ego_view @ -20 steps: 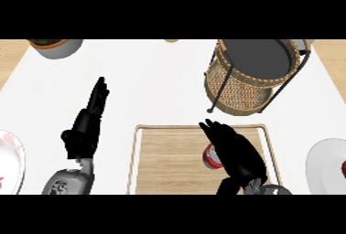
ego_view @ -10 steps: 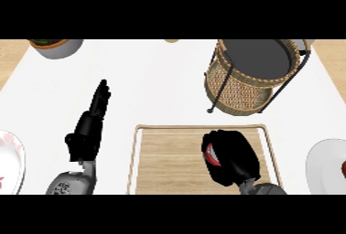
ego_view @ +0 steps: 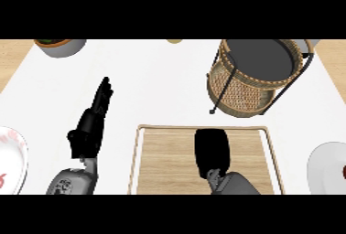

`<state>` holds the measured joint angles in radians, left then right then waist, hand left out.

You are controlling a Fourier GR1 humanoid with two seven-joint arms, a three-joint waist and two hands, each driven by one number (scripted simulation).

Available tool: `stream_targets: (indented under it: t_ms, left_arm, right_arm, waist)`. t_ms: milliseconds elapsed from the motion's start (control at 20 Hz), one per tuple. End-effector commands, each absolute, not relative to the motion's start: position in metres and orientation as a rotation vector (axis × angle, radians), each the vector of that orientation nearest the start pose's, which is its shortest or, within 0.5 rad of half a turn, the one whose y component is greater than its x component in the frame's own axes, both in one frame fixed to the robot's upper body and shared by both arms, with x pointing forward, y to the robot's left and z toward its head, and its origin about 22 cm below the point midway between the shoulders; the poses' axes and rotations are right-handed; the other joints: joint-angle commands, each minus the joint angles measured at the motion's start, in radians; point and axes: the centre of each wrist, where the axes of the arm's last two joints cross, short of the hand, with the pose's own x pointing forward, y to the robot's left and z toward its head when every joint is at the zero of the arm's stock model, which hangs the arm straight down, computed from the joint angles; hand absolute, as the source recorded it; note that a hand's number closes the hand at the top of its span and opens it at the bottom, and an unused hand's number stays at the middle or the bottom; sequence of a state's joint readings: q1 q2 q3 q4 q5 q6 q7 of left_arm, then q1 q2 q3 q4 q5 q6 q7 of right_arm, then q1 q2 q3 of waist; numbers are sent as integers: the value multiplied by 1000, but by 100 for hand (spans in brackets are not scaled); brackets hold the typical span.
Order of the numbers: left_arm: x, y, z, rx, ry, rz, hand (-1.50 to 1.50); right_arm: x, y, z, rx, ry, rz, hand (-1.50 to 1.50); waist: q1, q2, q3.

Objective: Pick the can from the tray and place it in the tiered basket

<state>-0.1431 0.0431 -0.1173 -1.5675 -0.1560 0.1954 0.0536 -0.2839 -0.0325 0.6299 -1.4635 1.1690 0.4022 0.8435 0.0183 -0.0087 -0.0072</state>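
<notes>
- A white plate (ego_view: pixel 15 157) sits cut off by the left edge of the counter. It carries red marks that cannot be read as letters.
- A grey bowl (ego_view: pixel 64 49) with dark contents stands at the far left corner of the white counter (ego_view: pixel 155 82).
- The left forearm (ego_view: pixel 67 183) comes in from the lower edge, left of the tray. The left hand (ego_view: pixel 90 128) stands on edge above it, pointing away from the robot and leaning a little to the right.
- Its fingers (ego_view: pixel 103 93) are straight and held together, relaxed. They grasp nothing and touch no object.
- The wooden tray (ego_view: pixel 165 160) with its pale rim lies at the near middle of the counter, its near end cut by the lower edge.
- The right forearm (ego_view: pixel 236 185) rises from the lower edge over the tray. The right hand (ego_view: pixel 213 151) lies palm-down above the tray's middle, its back toward the head view, pointing toward the far rim.
- Whether this hand is clasped on anything cannot be told.
- The can is hidden. The right hand covers the middle of the tray, and no label shows.
- The tiered basket (ego_view: pixel 243 91), with wicker sides in a black wire frame and a dark round upper shelf, stands beyond the tray's far right corner, apart from it.
- A second white plate (ego_view: pixel 323 167) lies at the right edge, just beside the tray, with something red on its cut-off side.
</notes>
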Motion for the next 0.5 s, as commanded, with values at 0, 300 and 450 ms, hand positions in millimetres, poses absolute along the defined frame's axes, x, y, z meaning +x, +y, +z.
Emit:
stream_targets:
  t_ms: [0, 300, 450]
  left_arm:
    - [271, 183, 35, 184, -1669, -118, 0]
    - [260, 191, 31, 172, -1645, -115, 0]
    - [263, 185, 30, 194, -1661, -116, 0]
  right_arm:
    - [249, -45, 10, -1082, -711, 1392, 150]
    - [262, -38, 49, -1210, -795, 1241, 150]
    - [247, -31, 98, -1271, -855, 1182, 150]
  waist:
    - [-2, 11, 7]
    - [-12, 7, 7]
    - [-19, 3, 7]
